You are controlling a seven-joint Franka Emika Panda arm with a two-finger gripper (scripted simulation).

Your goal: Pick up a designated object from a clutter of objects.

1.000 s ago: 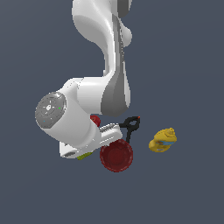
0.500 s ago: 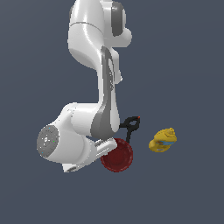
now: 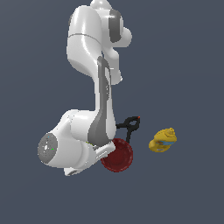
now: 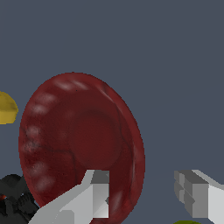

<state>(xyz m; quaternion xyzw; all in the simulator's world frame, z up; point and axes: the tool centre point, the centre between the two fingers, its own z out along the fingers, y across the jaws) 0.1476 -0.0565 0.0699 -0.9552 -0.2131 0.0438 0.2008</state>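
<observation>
In the wrist view the gripper point(image 4: 142, 194) stood with its two fingers spread wide apart, a broad gap between them and nothing pinched; one finger point(image 4: 89, 192) lay across the lower rim of the dark red bowl point(image 4: 81, 140), though whether it touched the rim or only passed in front of it could not be told; the other finger stood clear of the bowl, over bare ground; both were cut off by the picture's edge. The bowl filled much of that view, its ribbed inner wall facing the camera. Beside it a black clamp point(image 4: 15, 197) showed only in part, dark and hard to read; a yellow bottle point(image 4: 6, 107) was clipped to a sliver; a thin strip of green point(image 4: 188, 222) peeped in at the edge, too little to name.

In the exterior view the gripper itself was partly hidden behind the arm point(image 3: 78, 140), whose bulky white links covered the near part of the clutter; the bowl point(image 3: 119, 156) lay just beside the wrist, partly overlapped by it; the clamp point(image 3: 129, 126) sat just behind the bowl; the bottle point(image 3: 162, 140) lay apart, toward the exterior view's right.
</observation>
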